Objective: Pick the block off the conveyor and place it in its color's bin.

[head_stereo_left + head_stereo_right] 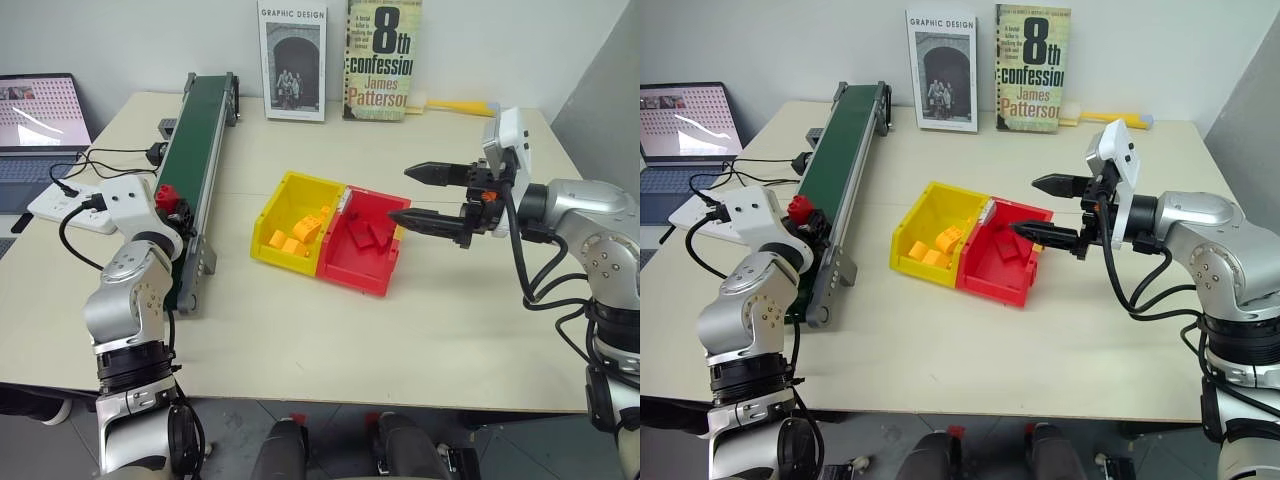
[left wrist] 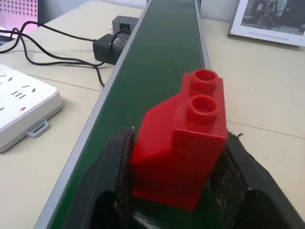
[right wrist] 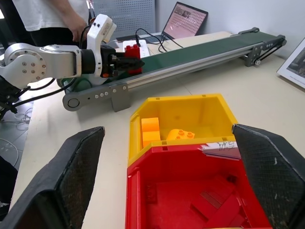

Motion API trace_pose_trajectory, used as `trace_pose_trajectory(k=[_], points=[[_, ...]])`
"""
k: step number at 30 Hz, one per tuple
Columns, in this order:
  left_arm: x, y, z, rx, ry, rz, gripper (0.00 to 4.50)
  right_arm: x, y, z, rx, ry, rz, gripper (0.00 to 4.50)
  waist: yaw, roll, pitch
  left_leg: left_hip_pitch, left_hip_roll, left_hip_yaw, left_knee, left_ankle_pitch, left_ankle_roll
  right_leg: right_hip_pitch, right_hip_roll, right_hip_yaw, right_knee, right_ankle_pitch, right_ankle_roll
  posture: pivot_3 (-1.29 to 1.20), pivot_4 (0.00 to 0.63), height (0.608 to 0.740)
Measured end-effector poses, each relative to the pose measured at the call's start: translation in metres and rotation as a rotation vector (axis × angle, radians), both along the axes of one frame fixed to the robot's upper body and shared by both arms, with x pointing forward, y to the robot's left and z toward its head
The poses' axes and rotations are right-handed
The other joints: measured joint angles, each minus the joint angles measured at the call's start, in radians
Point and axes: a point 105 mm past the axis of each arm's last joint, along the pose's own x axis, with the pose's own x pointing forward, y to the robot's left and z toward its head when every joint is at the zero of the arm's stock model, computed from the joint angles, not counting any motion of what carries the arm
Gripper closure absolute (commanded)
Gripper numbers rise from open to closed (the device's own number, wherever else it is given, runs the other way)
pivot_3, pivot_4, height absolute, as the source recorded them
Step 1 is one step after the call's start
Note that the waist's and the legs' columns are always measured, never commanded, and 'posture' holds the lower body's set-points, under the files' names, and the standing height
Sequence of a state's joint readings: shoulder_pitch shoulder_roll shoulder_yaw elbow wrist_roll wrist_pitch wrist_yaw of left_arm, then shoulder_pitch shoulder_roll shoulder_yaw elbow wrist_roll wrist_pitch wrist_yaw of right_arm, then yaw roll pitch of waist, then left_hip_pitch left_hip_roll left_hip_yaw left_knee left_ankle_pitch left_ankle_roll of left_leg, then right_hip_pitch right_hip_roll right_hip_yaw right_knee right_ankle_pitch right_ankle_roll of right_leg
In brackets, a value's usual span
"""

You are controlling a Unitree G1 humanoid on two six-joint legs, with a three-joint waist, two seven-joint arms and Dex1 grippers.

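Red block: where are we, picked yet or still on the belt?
Done: the left gripper is shut on the red block, over the near end of the conveyor. In hand: the grasp itself; whether the block has left the belt cannot be told. Left: carry it across to the red bin, which already holds red pieces, and release. The right gripper hangs open over that bin.

2 head cams look down; wrist cams close, both show conveyor (image 2: pixel 157 62).
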State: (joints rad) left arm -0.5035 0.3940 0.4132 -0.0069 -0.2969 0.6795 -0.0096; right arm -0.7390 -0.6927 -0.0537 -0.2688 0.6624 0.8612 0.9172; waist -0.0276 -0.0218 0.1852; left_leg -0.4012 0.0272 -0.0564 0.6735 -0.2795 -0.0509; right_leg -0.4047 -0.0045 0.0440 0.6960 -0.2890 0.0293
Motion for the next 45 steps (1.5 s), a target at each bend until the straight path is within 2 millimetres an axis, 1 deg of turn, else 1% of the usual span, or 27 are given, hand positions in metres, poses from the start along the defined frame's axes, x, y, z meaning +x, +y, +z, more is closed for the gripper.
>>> trace_pose_trajectory(k=[1, 6, 8, 11, 13, 14, 17, 18, 20, 21, 23, 24, 25, 26, 27, 28, 29, 30, 31, 32, 33, 34, 35, 38, 40, 43, 45], points=[[-0.001, 0.000, 0.001, -0.003, 0.001, 0.000, 2.99, 0.000, 0.000, 0.000, 0.000, 0.000, 0.000, 0.00, 0.000, 0.000, 0.000, 0.000, 0.000, 0.000, 0.000, 0.000, 0.000, 0.000, 0.000, 0.000, 0.000, 0.000, 0.000, 0.00, 0.150, 0.740], [0.001, -0.004, 0.013, 0.023, -0.023, -0.017, 2.98, 0.001, -0.001, 0.000, -0.007, -0.005, -0.010, 0.00, 0.000, 0.000, 0.000, 0.000, 0.000, 0.000, 0.000, 0.000, 0.000, 0.000, 0.000, 0.000, 0.000, 0.000, 0.000, 0.00, 0.150, 0.740], [0.005, -0.012, 0.023, 0.061, -0.039, -0.066, 2.98, 0.001, -0.005, -0.001, -0.043, -0.021, -0.037, 0.00, 0.003, 0.000, 0.000, 0.000, 0.000, 0.000, 0.000, 0.000, 0.000, 0.000, 0.000, 0.000, 0.000, 0.000, 0.000, 0.00, 0.150, 0.740], [0.014, -0.047, 0.046, 0.174, -0.070, -0.265, 2.98, 0.001, -0.018, -0.011, -0.137, -0.048, -0.115, 0.00, 0.014, 0.000, 0.000, -0.001, -0.001, -0.001, 0.000, 0.000, 0.000, 0.000, 0.000, -0.001, -0.002, 0.000, 0.000, 0.00, 0.150, 0.740], [0.017, -0.076, 0.056, 0.215, -0.092, -0.418, 2.98, -0.004, -0.021, -0.019, -0.157, -0.031, -0.134, 0.00, 0.015, 0.000, 0.000, -0.001, -0.001, 0.001, 0.000, 0.000, -0.001, 0.000, 0.000, 0.000, -0.002, 0.000, 0.000, 0.00, 0.150, 0.740], [0.018, -0.106, 0.061, 0.230, -0.103, -0.564, 2.98, -0.008, -0.025, -0.024, -0.174, -0.018, -0.154, 0.00, 0.019, 0.000, 0.000, -0.001, -0.001, 0.000, 0.000, 0.001, -0.002, 0.000, 0.000, 0.000, -0.002, 0.000, 0.000, 0.00, 0.150, 0.740], [0.015, -0.156, 0.070, 0.243, -0.135, -0.787, 2.98, -0.015, -0.026, -0.023, -0.191, -0.032, -0.171, 0.00, 0.022, 0.000, 0.000, -0.001, -0.001, 0.001, 0.000, 0.001, -0.002, 0.000, 0.000, 0.000, -0.002, 0.000, 0.000, 0.00, 0.150, 0.740], [0.013, -0.177, 0.070, 0.260, -0.131, -0.888, 2.98, -0.019, -0.029, -0.023, -0.204, -0.037, -0.190, 0.00, 0.022, 0.000, 0.000, -0.001, -0.001, 0.001, 0.000, 0.001, -0.001, 0.000, 0.001, 0.000, -0.002, 0.000, 0.000, 0.00, 0.150, 0.740], [0.008, -0.205, 0.064, 0.308, -0.120, -1.024, 2.98, -0.023, -0.033, -0.023, -0.204, -0.035, -0.213, 0.00, 0.018, 0.000, 0.000, -0.001, -0.001, 0.002, 0.000, 0.001, -0.001, 0.000, 0.002, 0.001, -0.002, 0.000, 0.000, 0.00, 0.150, 0.740], [0.007, -0.213, 0.061, 0.329, -0.107, -1.070, 2.98, -0.024, -0.033, -0.023, -0.205, -0.032, -0.221, 0.00, 0.018, 0.000, 0.000, 0.000, -0.001, 0.001, 0.000, 0.001, -0.001, 0.000, 0.002, 0.001, -0.002, 0.000, 0.000, 0.00, 0.150, 0.740], [0.002, -0.236, 0.047, 0.389, -0.074, -1.197, 2.98, -0.027, -0.035, -0.024, -0.204, -0.031, -0.241, 0.00, 0.011, 0.000, 0.000, 0.000, -0.001, 0.001, -0.001, 0.000, 0.000, 0.000, 0.002, 0.001, -0.002, 0.000, 0.000, 0.00, 0.150, 0.740], [-0.002, -0.249, 0.034, 0.426, -0.041, -1.280, 2.98, -0.029, -0.036, -0.023, -0.201, -0.034, -0.257, 0.00, 0.007, 0.000, 0.000, 0.000, -0.001, 0.002, -0.001, 0.000, 0.000, 0.000, 0.002, 0.001, -0.002, 0.000, 0.000, 0.00, 0.150, 0.740], [-0.003, -0.251, 0.030, 0.436, -0.032, -1.300, 2.63, -0.030, -0.036, -0.023, -0.199, -0.033, -0.259, 0.00, 0.005, 0.000, 0.000, 0.000, -0.001, 0.001, -0.001, 0.000, 0.000, 0.000, 0.002, 0.001, -0.002, 0.000, 0.000, 0.00, 0.150, 0.740], [-0.004, -0.255, 0.025, 0.447, -0.020, -1.329, 2.42, -0.031, -0.036, -0.023, -0.197, -0.032, -0.266, 0.00, 0.003, 0.000, 0.000, 0.000, -0.001, 0.002, -0.001, 0.000, 0.000, 0.000, 0.002, 0.002, -0.002, 0.000, 0.000, 0.00, 0.150, 0.740], [-0.004, -0.258, 0.014, 0.479, 0.006, -1.373, 2.27, -0.033, -0.038, -0.022, -0.196, -0.037, -0.283, 0.00, -0.001, 0.000, 0.000, 0.000, -0.001, 0.002, -0.002, 0.000, 0.000, 0.000, 0.002, 0.001, -0.002, 0.000, 0.000, 0.00, 0.150, 0.740], [-0.004, -0.258, 0.009, 0.494, 0.017, -1.390, 1.96, -0.034, -0.039, -0.024, -0.198, -0.031, -0.294, 0.00, -0.002, 0.000, 0.000, 0.000, -0.001, 0.001, -0.002, 0.000, 0.000, 0.000, 0.003, 0.002, -0.002, 0.000, 0.000, 0.00, 0.150, 0.740], [-0.004, -0.258, 0.008, 0.499, 0.022, -1.398, 1.84, -0.034, -0.039, -0.026, -0.198, -0.026, -0.297, 0.00, -0.002, 0.000, 0.000, 0.000, -0.001, 0.001, -0.002, 0.000, 0.000, 0.000, 0.003, 0.001, -0.002, 0.000, 0.000, 0.00, 0.150, 0.740], [-0.005, -0.258, 0.005, 0.504, 0.028, -1.417, 1.60, -0.035, -0.040, -0.028, -0.199, -0.016, -0.307, 0.00, -0.002, 0.000, 0.000, 0.000, -0.001, 0.001, -0.002, 0.000, 0.000, 0.000, 0.003, 0.002, -0.002, 0.000, 0.000, 0.00, 0.150, 0.740], [-0.005, -0.258, 0.004, 0.504, 0.030, -1.432, 1.47, -0.036, -0.040, -0.029, -0.198, -0.012, -0.311, 0.00, -0.001, 0.000, 0.000, 0.000, -0.001, 0.001, -0.001, 0.000, 0.000, 0.000, 0.003, 0.001, -0.002, 0.000, 0.000, 0.00, 0.150, 0.740], [-0.005, -0.258, 0.004, 0.509, 0.030, -1.444, 1.15, -0.037, -0.040, -0.029, -0.194, -0.010, -0.312, 0.00, -0.001, 0.000, 0.000, 0.000, -0.001, 0.001, -0.001, 0.000, 0.000, 0.000, 0.003, 0.001, -0.002, 0.000, 0.000, 0.00, 0.150, 0.740], [-0.005, -0.258, 0.005, 0.514, 0.028, -1.449, 0.99, -0.037, -0.040, -0.028, -0.192, -0.011, -0.314, 0.00, -0.001, 0.000, 0.000, 0.000, -0.001, 0.001, -0.001, 0.000, 0.000, 0.000, 0.003, 0.002, -0.002, 0.000, 0.000, 0.00, 0.150, 0.740], [-0.006, -0.259, 0.007, 0.521, 0.023, -1.453, 0.68, -0.037, -0.040, -0.028, -0.190, -0.013, -0.319, 0.00, -0.001, 0.000, 0.000, 0.000, -0.001, 0.001, -0.001, 0.000, 0.000, 0.000, 0.002, 0.002, -0.002, 0.000, 0.000, 0.00, 0.150, 0.740], [-0.006, -0.259, 0.008, 0.524, 0.020, -1.456, 0.59, -0.037, -0.040, -0.028, -0.190, -0.013, -0.321, 0.00, -0.001, 0.000, 0.000, 0.000, -0.001, 0.001, -0.001, 0.000, 0.000, 0.000, 0.002, 0.002, -0.002, 0.000, 0.000, 0.00, 0.150, 0.740], [-0.006, -0.256, 0.009, 0.526, 0.022, -1.459, 0.01, -0.036, -0.040, -0.028, -0.188, -0.012, -0.321, 0.00, -0.002, 0.000, 0.000, 0.000, -0.001, 0.001, -0.001, 0.000, 0.000, 0.000, 0.003, 0.001, -0.002, 0.000, 0.000, 0.00, 0.150, 0.740], [-0.004, -0.243, 0.014, 0.540, 0.030, -1.438, 0.01, -0.034, -0.040, -0.029, -0.186, -0.008, -0.314, 0.00, -0.005, 0.000, 0.000, 0.000, 0.000, 0.002, -0.002, 0.000, 0.000, 0.000, 0.003, 0.002, -0.002, 0.000, 0.000, 0.00, 0.150, 0.740], [-0.002, -0.216, 0.029, 0.553, 0.027, -1.367, 0.01, -0.030, -0.037, -0.028, -0.184, -0.004, -0.285, 0.00, -0.007, 0.000, 0.000, 0.001, 0.000, 0.002, -0.002, 0.000, 0.000, 0.000, 0.003, 0.002, -0.001, 0.000, 0.000, 0.00, 0.150, 0.740], [-0.007, -0.190, 0.038, 0.566, 0.039, -1.322, 0.01, -0.026, -0.033, -0.027, -0.198, -0.009, -0.246, 0.00, -0.011, 0.001, 0.001, 0.001, 0.001, 0.003, -0.002, 0.000, 0.000, -0.001, 0.003, 0.003, -0.002, 0.000, 0.000, 0.00, 0.150, 0.740]])
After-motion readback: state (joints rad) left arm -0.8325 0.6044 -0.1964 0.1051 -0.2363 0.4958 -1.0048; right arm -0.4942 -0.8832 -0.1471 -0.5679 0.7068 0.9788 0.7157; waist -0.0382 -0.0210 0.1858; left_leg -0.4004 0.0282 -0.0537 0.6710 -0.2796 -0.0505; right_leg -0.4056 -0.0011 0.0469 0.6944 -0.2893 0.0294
